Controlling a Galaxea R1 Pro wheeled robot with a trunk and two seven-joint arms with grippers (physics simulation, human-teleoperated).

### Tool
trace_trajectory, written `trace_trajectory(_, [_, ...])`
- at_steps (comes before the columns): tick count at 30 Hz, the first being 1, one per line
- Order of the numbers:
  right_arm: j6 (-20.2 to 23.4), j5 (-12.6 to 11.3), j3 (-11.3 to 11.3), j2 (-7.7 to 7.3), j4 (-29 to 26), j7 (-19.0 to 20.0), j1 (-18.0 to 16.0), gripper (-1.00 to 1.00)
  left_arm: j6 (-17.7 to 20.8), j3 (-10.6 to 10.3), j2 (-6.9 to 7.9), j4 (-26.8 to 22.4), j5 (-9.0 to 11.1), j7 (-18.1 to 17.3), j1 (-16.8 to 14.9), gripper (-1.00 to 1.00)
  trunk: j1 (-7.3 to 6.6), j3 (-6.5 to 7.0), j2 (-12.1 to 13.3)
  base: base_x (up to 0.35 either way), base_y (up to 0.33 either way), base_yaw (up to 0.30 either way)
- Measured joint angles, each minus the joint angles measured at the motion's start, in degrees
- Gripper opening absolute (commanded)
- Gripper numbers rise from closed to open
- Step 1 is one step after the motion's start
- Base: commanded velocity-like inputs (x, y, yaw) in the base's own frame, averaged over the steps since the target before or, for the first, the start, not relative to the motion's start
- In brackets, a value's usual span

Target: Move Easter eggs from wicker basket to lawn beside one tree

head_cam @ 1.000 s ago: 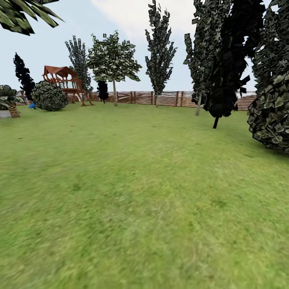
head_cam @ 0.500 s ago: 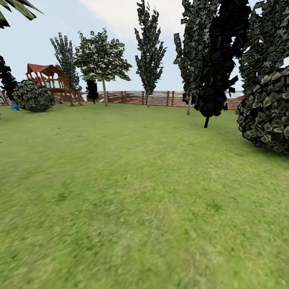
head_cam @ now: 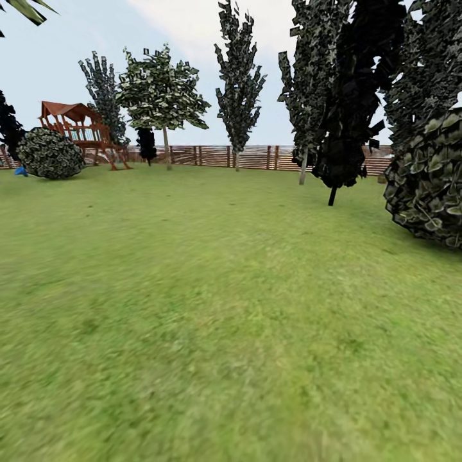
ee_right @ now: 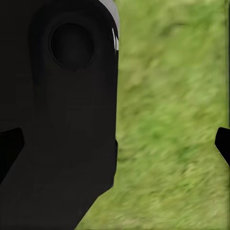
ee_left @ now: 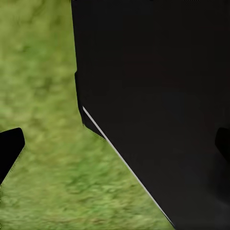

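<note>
Ahead: open lawn [head_cam: 212,308] to fence [head_cam: 244,156].

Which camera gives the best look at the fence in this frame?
The head view. The fence runs as a band of brown horizontal slats along the far edge of the lawn, behind the tree trunks. Both wrist views look down at blurred grass past dark robot parts, with the fingertips of each claw at the picture edges.

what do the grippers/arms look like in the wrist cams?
All matte black. On the left wrist view the left gripper shows two dark fingertips at the frame edges, in front of a big flat-sided black body with a thin pale edge line. The right gripper has the same dark fingertips, next to a rounded black housing with a circular recess and a light grey rim. No cables or markings visible.
</note>
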Motion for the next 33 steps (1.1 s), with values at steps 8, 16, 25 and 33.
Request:
trace_trajectory(8, [0.0,0.0,0.0,0.00,0.0,0.0,0.0,1.00,0.0,0.0,0.00,0.0,0.0,0.0,0.0,1.00,0.00,0.00,0.0,0.335,0.000,0.000])
trace_trajectory(16, [0.0,0.0,0.0,0.00,0.0,0.0,0.0,1.00,0.0,0.0,0.00,0.0,0.0,0.0,0.0,1.00,0.00,0.00,0.0,0.335,0.000,0.000])
trace_trajectory(25, [0.0,0.0,0.0,0.00,0.0,0.0,0.0,1.00,0.0,0.0,0.00,0.0,0.0,0.0,0.0,1.00,0.00,0.00,0.0,0.335,0.000,0.000])
trace_trajectory(33, [0.0,0.0,0.0,0.00,0.0,0.0,0.0,1.00,0.0,0.0,0.00,0.0,0.0,0.0,0.0,1.00,0.00,0.00,0.0,0.335,0.000,0.000])
